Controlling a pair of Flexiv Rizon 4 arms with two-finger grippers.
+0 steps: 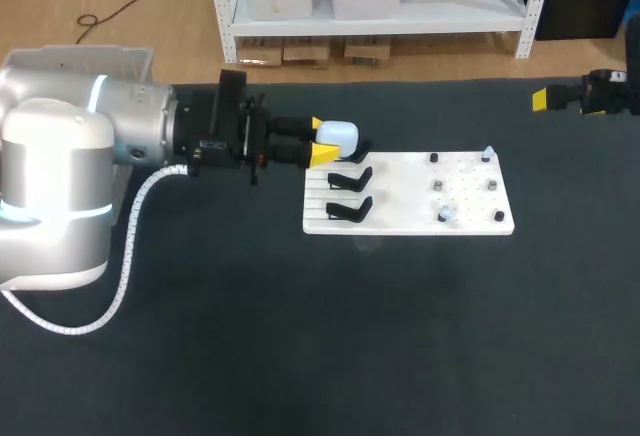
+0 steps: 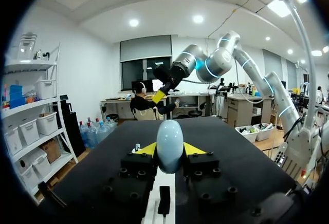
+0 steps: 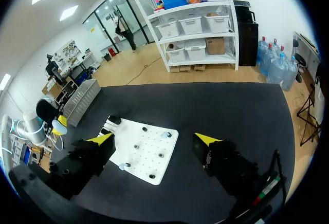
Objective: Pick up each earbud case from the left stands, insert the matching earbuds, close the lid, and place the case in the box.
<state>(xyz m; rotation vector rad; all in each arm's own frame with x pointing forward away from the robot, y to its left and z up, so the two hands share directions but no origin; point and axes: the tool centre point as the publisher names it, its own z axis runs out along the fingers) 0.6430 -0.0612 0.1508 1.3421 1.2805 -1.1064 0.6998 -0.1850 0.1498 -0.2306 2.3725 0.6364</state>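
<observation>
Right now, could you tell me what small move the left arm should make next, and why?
Probably draw the lifted earbud case back a little to the left and slightly down: the left gripper has its fingers shut on both its sides, at a corner of the white board, beside two empty black stands. The right gripper stands open, far off.

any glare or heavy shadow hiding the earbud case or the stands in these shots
Head view: the earbud case in the left end effector looks bright but its outline holds; the black stands show plainly on the white board, shadows faint. Left wrist view: ceiling lights glare, but not on the case, which is evenly lit. Right wrist view: no glare on the board.
</observation>
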